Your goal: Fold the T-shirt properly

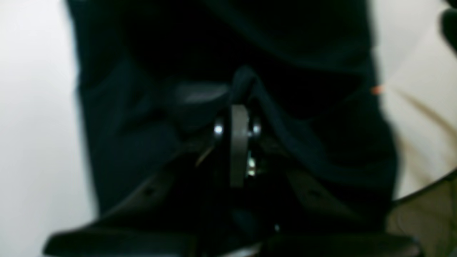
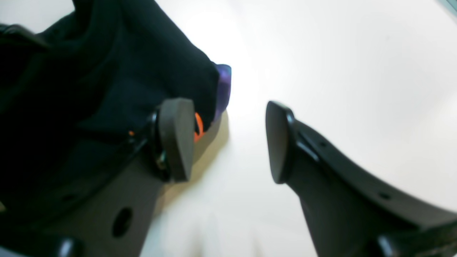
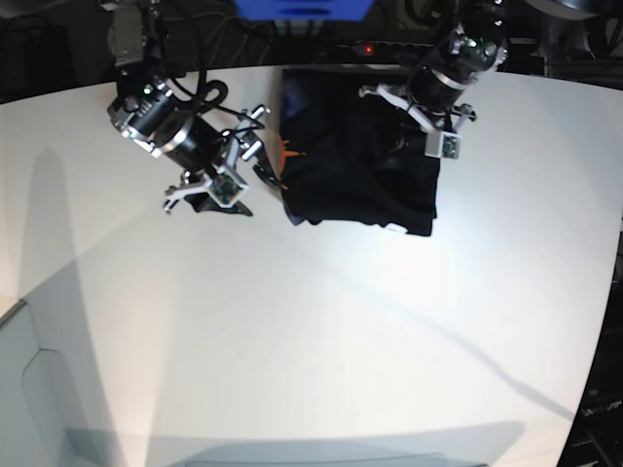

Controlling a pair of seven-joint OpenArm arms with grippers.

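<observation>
The black T-shirt (image 3: 355,175) lies bunched at the back middle of the white table (image 3: 321,331). My left gripper (image 1: 238,107) is shut on a raised fold of the T-shirt (image 1: 314,150); in the base view it (image 3: 401,139) stands over the shirt's right part. My right gripper (image 2: 228,141) is open and empty, just beside the shirt's left edge (image 2: 107,82). Its left finger (image 2: 176,139) is next to the orange and purple print (image 2: 223,89). In the base view this gripper (image 3: 255,187) is just left of the shirt.
A blue object (image 3: 302,8) and dark cables stand behind the table's back edge. The table's curved edge (image 1: 421,189) shows at the lower right of the left wrist view. Bare white table (image 2: 339,71) stretches right of my right gripper.
</observation>
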